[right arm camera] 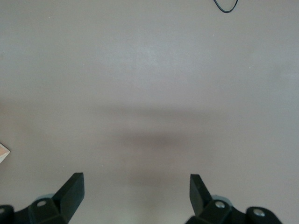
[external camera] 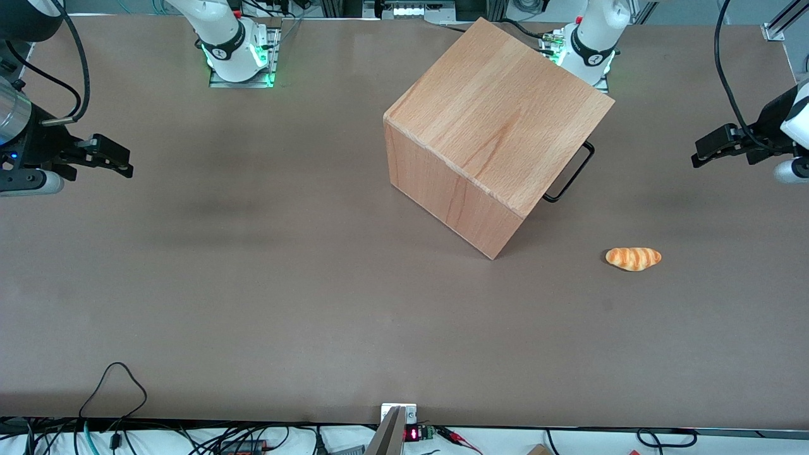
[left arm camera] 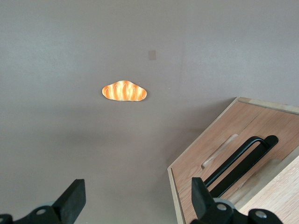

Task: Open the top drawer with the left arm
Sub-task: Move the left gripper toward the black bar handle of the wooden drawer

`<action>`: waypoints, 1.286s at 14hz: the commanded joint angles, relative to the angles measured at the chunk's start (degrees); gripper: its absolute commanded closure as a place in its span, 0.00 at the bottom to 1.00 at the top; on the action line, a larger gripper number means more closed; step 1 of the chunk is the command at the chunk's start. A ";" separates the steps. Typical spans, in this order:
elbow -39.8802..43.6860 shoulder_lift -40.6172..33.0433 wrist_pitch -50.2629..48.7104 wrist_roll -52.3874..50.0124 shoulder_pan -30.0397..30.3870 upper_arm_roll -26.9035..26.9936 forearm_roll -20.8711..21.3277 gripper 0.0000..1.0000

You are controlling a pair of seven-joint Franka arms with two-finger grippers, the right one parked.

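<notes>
Wooden cabinet (external camera: 499, 120) near table's (external camera: 253, 303) robot-side edge; top drawer (left arm camera: 233, 154) shut, handle (external camera: 572, 174) facing working arm's end. Bread roll (external camera: 633, 258) near that end. Left arm's gripper (external camera: 708, 151) hovers there, fingers (left arm camera: 72, 198) spread, empty. Risk: angled approach misses bar, shoves cabinet.

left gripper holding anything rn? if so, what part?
Nothing held. The left gripper is open and empty above the table, at the working arm's end, apart from the top drawer's black bar handle and the bread roll.
</notes>
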 commanded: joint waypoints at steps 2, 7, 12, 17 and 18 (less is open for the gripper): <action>1.63 0.39 -1.43 0.96 -0.18 0.01 1.59 0.00; 1.46 0.66 -1.26 1.31 -0.18 0.00 1.59 0.00; -2.75 2.06 0.31 4.81 -0.18 -0.08 0.19 0.00; -12.86 3.64 7.53 14.82 -0.80 -1.39 -5.09 0.00; -13.83 4.08 7.79 15.80 -0.97 -2.01 -5.09 0.00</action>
